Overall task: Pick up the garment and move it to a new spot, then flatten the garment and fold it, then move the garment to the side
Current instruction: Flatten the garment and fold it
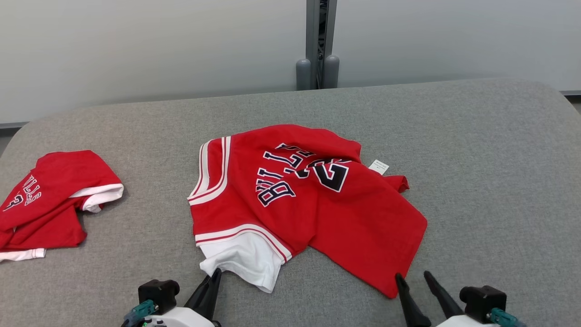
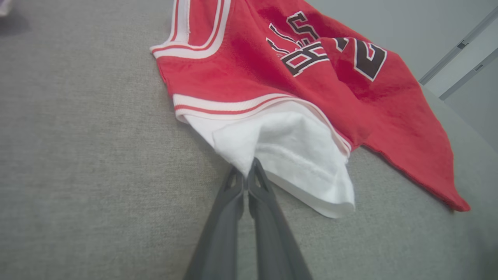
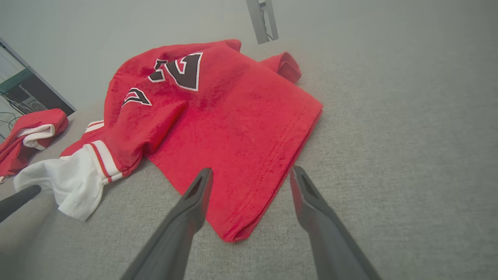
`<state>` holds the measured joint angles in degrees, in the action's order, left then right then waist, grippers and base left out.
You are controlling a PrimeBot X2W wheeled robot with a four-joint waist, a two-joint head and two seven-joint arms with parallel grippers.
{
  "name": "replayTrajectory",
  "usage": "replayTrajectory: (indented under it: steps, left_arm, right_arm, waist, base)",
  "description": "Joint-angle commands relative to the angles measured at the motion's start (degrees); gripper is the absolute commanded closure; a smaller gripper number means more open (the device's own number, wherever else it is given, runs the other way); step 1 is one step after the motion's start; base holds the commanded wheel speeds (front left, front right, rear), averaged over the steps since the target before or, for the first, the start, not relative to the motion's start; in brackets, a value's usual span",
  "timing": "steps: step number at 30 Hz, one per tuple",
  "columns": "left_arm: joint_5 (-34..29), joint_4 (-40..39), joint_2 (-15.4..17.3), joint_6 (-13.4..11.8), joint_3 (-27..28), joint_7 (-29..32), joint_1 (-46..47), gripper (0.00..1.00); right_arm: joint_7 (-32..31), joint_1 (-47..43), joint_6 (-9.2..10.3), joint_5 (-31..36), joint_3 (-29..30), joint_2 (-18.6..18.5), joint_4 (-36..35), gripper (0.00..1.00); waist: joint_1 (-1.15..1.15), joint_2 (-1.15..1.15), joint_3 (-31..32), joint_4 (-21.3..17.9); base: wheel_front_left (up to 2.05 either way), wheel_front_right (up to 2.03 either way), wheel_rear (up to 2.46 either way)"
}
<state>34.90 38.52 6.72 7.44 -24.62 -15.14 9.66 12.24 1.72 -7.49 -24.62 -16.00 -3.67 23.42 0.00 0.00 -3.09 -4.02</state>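
Note:
A red jersey with black-and-white lettering and a white sleeve lies crumpled in the middle of the grey padded table. My left gripper is shut, its tips pinching the near corner of the white sleeve; in the left wrist view the left gripper has both fingers pressed together at the cloth's edge. My right gripper stands open at the jersey's near right hem corner. In the right wrist view the right gripper straddles that red hem without closing on it.
A second red garment with white trim lies bunched at the table's left edge, also seen as a red heap in the right wrist view. A grey post stands behind the table against a pale wall. Bare grey surface stretches to the right.

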Motion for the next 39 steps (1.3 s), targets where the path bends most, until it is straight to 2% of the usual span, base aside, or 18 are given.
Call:
replayTrajectory:
  steps: [1,20,30,31,32,35,39]
  left_arm:
    - [-0.06,0.03,0.11,0.06,-0.1,-0.05,0.65,1.0]
    - [-0.33,0.04,0.55,0.06,-0.68,-0.05,1.09,1.0]
    - [-0.67,-0.44,0.62,0.07,-0.73,-0.05,1.19,1.0]
    - [-0.69,-0.46,0.6,0.07,-0.79,-0.05,1.24,1.0]
    - [-0.71,-0.46,0.63,0.07,-0.84,-0.05,1.27,1.0]
    - [-0.7,-0.45,0.66,0.07,-0.97,-0.05,1.32,1.0]
    - [-0.61,-0.38,0.75,0.07,-1.07,-0.05,1.26,1.0]
  right_arm:
    - [-1.08,-0.88,-0.01,-1.97,-1.43,-0.07,0.53,0.0]
    - [-3.9,1.3,-0.01,-14.5,-4.92,0.5,6.82,0.0]
    - [-3.26,2.8,-0.01,-17.01,-6.73,0.63,9.78,0.0]
    - [-3.12,3.02,-0.01,-17.33,-6.9,0.64,10.0,0.17]
    - [-2.98,3.2,-0.01,-17.5,-7.12,0.65,10.19,0.5]
    - [-2.66,3.69,-0.01,-18.0,-7.71,0.66,10.56,1.0]
    - [-2.08,4.48,-0.01,-18.52,-8.26,0.19,11.0,1.0]
  waist:
    - [0.0,0.0,-0.02,0.06]
    - [0.0,0.0,-0.35,1.58]
    - [0.0,0.0,-0.79,2.17]
    - [0.0,0.0,-0.84,2.25]
    - [0.0,0.0,-0.89,2.33]
    - [0.0,0.0,-1.02,2.54]
    - [0.0,0.0,-1.0,2.68]
  base:
    - [0.0,0.0,0.0]
    - [0.0,0.0,0.0]
    - [0.0,0.0,0.0]
    - [0.0,0.0,0.0]
    - [0.0,0.0,0.0]
    - [0.0,0.0,0.0]
    - [0.0,0.0,0.0]
